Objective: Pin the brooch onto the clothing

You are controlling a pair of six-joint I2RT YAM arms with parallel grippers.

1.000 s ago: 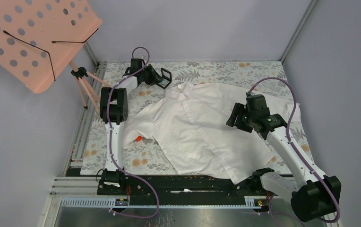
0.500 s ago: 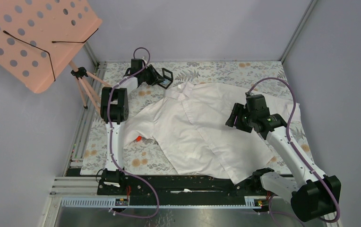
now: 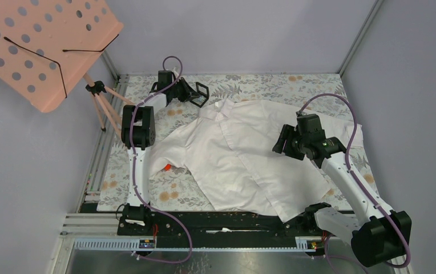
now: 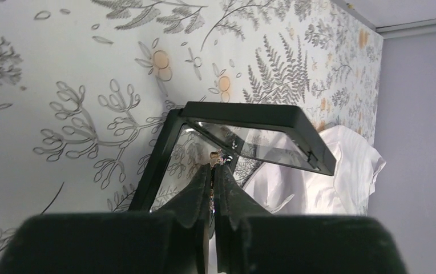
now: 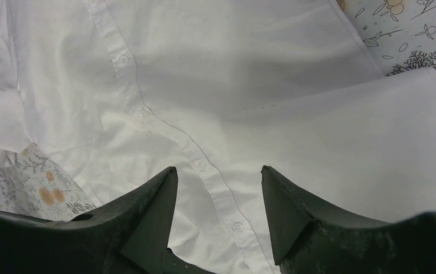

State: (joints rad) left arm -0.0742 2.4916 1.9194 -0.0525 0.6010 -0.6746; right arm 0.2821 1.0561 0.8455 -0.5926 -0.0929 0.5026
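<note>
While the left gripper point(image 4: 216, 167) presses its jaws together inside the open black case point(image 4: 250, 115), seemingly pinching the tiny brooch point(image 4: 218, 155), the shirt point(image 5: 204, 85) lies rightward, under the spread-jawed right gripper point(image 5: 218, 171).

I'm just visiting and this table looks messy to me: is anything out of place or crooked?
Somewhat. The white shirt lies creased and slanted across the table, its lower corner reaching the black rail at the near edge. A small red block sits right at its sleeve edge. Nothing looks spilled or broken.
</note>
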